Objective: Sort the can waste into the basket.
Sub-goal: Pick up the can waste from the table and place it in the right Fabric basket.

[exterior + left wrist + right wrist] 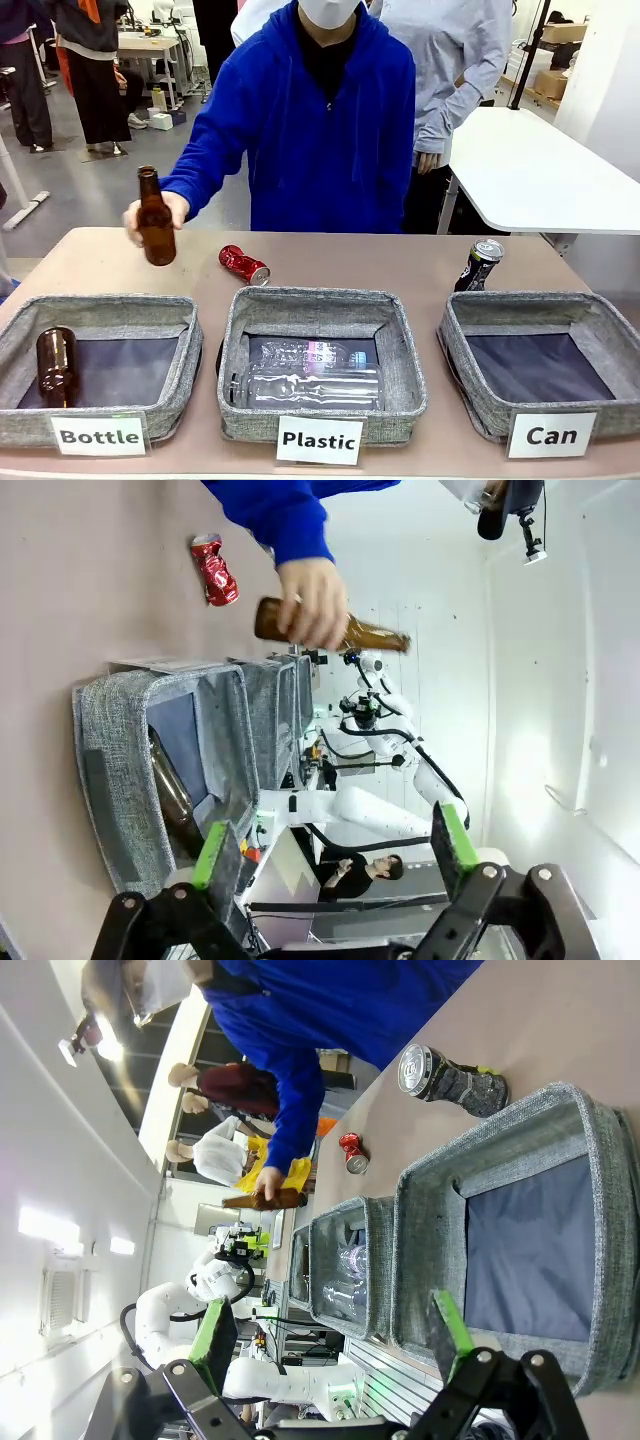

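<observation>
A dented red can lies on its side on the table behind the middle basket, also seen in the left wrist view and the right wrist view. A dark can with a silver top stands tilted behind the "Can" basket, whose dark floor is bare. In the right wrist view that dark can lies beyond the same basket. My left gripper hangs open off to the left of the "Bottle" basket. My right gripper is open off to the right of the "Can" basket.
A person in a blue hoodie holds a brown glass bottle above the table's left side. The "Bottle" basket holds one brown bottle. The "Plastic" basket holds clear plastic bottles. A white table stands behind on the right.
</observation>
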